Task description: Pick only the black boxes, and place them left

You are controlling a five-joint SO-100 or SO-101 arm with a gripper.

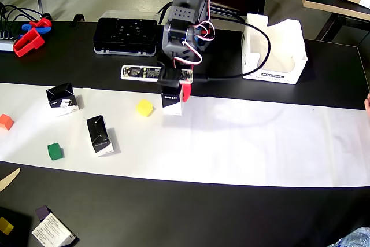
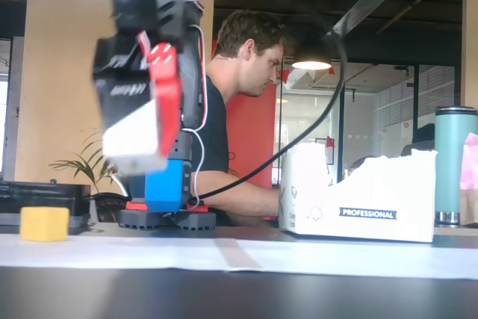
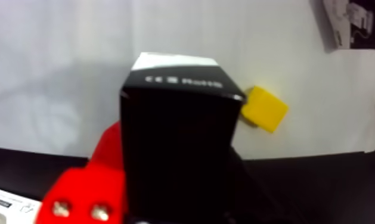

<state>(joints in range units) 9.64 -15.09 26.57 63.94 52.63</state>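
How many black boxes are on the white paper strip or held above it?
3. One black box is held in the pincer; two lie on the white paper strip at overhead left. Others may be hidden.

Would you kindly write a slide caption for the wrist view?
Gripper holding a black box above the white paper strip, with a yellow cube just beyond.

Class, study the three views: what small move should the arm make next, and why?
Probably carry the held box toward the right of the overhead view. The tool is shut on it, and the fixed view shows it lifted clear of the paper. The white carton stands on that side, so steer away from the yellow cube.
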